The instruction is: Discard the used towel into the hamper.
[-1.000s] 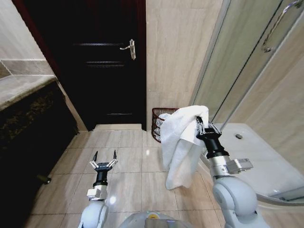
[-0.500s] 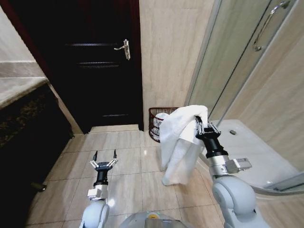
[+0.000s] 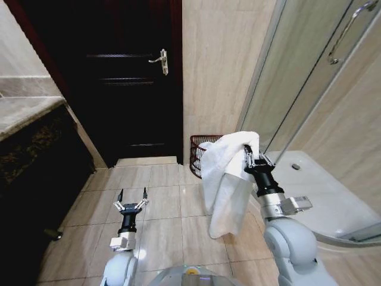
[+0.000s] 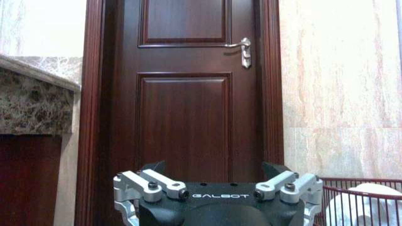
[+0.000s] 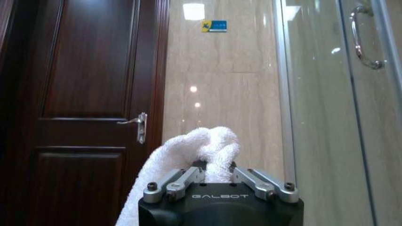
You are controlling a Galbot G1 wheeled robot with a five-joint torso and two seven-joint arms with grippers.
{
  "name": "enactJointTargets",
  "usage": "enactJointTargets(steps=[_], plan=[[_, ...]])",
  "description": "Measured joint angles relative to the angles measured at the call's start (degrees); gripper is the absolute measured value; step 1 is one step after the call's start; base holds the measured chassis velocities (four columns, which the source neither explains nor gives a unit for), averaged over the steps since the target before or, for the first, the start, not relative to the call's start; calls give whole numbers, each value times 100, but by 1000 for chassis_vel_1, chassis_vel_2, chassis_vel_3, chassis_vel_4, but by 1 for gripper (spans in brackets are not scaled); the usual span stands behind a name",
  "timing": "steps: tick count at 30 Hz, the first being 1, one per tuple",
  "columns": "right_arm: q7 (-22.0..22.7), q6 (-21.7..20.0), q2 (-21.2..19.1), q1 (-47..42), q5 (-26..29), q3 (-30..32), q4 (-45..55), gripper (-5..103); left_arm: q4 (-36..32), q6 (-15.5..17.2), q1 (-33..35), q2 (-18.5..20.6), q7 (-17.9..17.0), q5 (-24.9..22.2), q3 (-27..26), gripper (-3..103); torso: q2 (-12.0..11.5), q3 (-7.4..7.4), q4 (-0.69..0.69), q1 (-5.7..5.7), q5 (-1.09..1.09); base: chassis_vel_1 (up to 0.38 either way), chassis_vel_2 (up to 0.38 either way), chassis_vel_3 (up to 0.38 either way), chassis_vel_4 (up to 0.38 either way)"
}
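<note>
Right claw (image 3: 251, 158): clamped on towel (image 3: 223, 179). Hamper (image 3: 197, 150) ahead, below; centre above rim before release. Left claw (image 3: 131, 204): apart, idle.

We saw a white towel (image 3: 225, 179) with a nubbly pile, and a dark reddish-brown hamper (image 3: 198, 152) of thin vertical ribs. The door (image 3: 119, 77) was deep mahogany with a silver handle (image 3: 161, 60). Wall (image 3: 220, 65) and floor tiles (image 3: 161, 202) were beige, faintly veined; the counter (image 3: 30, 110) was mottled grey-brown marble.
</note>
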Motion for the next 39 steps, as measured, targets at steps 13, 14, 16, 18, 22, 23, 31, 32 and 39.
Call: enactJointTargets(steps=[13,14,16,18,22,23,31,32,39], plan=[[-65,87,71,146,21,-32,-187,13,79,22,-37,26,48,-20,-10,100,-3,-2,0,-2,-1,-35,23,29,-20],[-65,87,71,146,21,-32,-187,13,79,22,-37,26,48,-20,-10,100,-3,-2,0,-2,-1,-114,112,104,-84],[-66,86,70,186,22,-43,-209,13,88,43,-76,37,69,-48,-16,100,-3,-2,0,-1,0,-125,131,119,-131],[-66,86,69,200,22,-44,-217,13,95,50,-87,41,72,-55,-16,100,-4,-2,0,-1,0,-142,134,120,-142],[-67,83,76,216,22,-44,-241,13,129,59,-114,47,82,-66,-14,100,-4,-2,-1,-1,0,-128,129,135,-132],[-69,81,83,216,19,-46,-249,13,146,59,-121,50,84,-73,-15,100,-4,-2,0,-1,0,-126,119,108,-133],[-82,57,88,231,11,-48,-260,13,177,57,-129,74,87,-117,-41,100,-5,-4,0,-2,-1,-98,115,101,-98],[-82,54,88,231,11,-48,-260,13,177,55,-128,76,88,-124,-45,100,-5,-4,0,-2,1,-107,87,90,-78],[-83,49,48,234,26,-29,-255,13,176,40,-105,55,88,-129,-45,100,-5,-4,0,-2,0,-105,112,96,-105]])
